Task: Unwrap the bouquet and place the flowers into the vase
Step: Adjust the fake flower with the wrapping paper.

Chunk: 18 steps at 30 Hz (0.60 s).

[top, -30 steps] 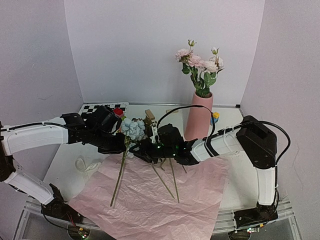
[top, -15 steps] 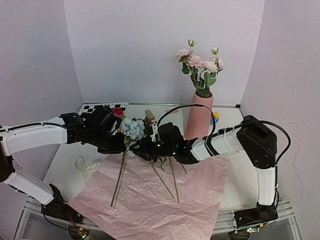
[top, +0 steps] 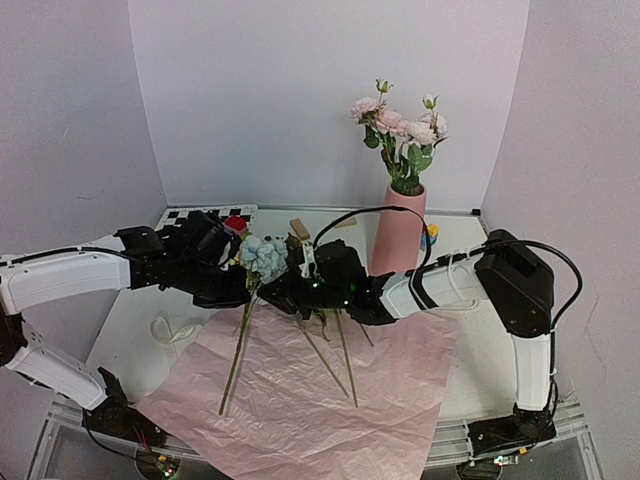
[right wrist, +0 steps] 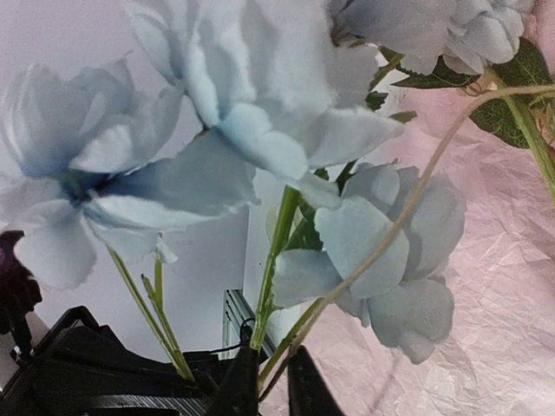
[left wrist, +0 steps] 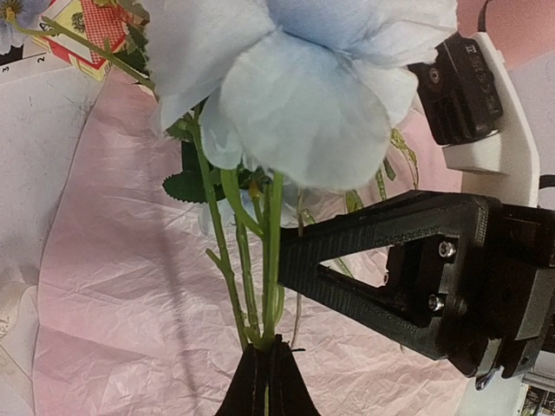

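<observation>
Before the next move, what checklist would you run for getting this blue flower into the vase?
1. Left gripper shut on the blue flower's stems: ok.
2. Right gripper clamped on the same stems: cannot tell; stems pass between its jaws.
3. Vase upright: ok.
4. Room in vase mouth beside pink flowers: cannot tell.
5. Pink paper spread open: ok.
6. All stems off paper: not ok; loose stems lie on it.

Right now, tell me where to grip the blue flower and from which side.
Grip the blue flower by its green stems, between the bloom and where the left hand pinches them, coming from the right. The petals are soft, the stems thin and bunched, and the left arm likely blocks the other side.
</observation>
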### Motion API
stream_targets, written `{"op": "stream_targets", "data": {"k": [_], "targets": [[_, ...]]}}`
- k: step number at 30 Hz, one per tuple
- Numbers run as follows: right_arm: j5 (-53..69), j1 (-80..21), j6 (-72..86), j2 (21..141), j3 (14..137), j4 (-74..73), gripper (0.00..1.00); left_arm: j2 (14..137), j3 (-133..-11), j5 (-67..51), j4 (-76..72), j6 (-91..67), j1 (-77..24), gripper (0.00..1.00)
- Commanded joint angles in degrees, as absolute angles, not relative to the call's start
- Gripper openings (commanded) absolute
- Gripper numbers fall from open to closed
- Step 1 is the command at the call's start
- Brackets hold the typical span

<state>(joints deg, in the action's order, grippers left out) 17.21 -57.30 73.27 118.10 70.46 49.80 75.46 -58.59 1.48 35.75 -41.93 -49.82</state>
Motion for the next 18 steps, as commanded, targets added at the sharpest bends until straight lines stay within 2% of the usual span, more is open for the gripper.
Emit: {"op": "stream_targets", "data": {"k": [1,18], "targets": [[17.29,-57.56,73.29,116.19,70.28,53.00,0.00,73.35,-58.34,1.91,35.16,-41.79,-49.76,0.01],[13.78,-53.85,68.70,106.69,61.07,52.45,0.00,74.59,-52.64,7.49,35.82,-42.62,-49.68,0.01]]}}
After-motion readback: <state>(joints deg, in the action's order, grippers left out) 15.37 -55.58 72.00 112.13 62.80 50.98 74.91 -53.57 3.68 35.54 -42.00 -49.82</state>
